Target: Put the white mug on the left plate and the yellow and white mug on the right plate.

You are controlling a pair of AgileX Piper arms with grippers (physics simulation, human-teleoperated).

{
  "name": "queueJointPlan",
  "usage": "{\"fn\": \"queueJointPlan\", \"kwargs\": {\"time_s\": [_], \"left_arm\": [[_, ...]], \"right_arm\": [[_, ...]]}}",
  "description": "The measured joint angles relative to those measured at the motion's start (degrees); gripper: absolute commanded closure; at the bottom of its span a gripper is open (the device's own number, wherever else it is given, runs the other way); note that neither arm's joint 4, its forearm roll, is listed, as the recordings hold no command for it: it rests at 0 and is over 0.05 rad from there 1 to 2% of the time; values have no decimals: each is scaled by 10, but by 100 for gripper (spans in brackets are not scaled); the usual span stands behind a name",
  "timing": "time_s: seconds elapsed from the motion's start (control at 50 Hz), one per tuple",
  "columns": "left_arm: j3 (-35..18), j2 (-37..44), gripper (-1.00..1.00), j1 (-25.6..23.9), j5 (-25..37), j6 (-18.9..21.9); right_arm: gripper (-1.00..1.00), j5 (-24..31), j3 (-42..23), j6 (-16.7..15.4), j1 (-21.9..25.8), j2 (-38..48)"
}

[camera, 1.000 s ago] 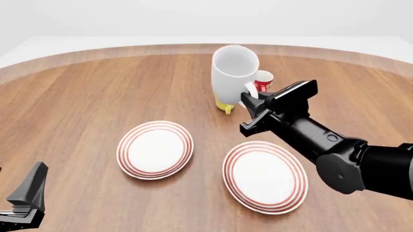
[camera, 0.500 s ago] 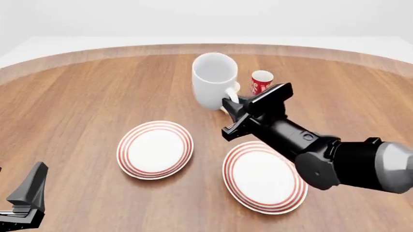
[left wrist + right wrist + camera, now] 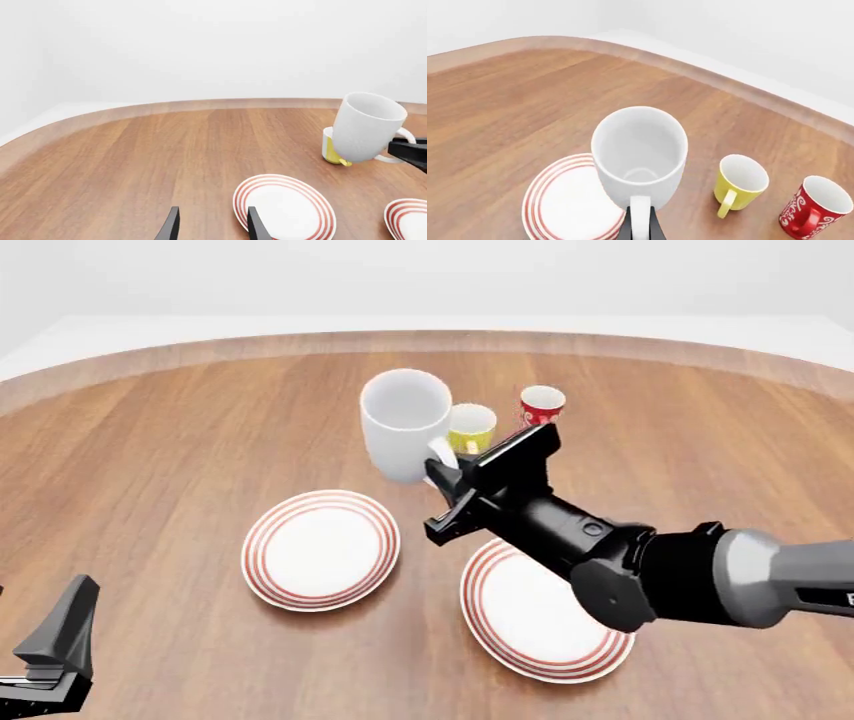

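Hiding part of the yellow and white mug (image 3: pixel 330 149) behind the white mug (image 3: pixel 364 127) in the left wrist view. Covering the far-right rim of the right plate (image 3: pixel 561 632) under the right arm in the front view. Cutting off the right plate and the right tool (image 3: pixel 408 151) at the left wrist picture's edge. Showing only the fingertips (image 3: pixel 168 228) of the left tool (image 3: pixel 211 225). Cropping the left plate (image 3: pixel 570 207) just beside the right tool (image 3: pixel 642 225).
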Motion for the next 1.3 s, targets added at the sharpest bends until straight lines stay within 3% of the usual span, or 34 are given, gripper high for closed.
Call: {"fn": "queueJointPlan", "kwargs": {"time_s": [1.3], "left_arm": [[0, 0, -100, 0, 0, 0]], "right_arm": [[100, -8, -87, 31, 70, 117]]}}
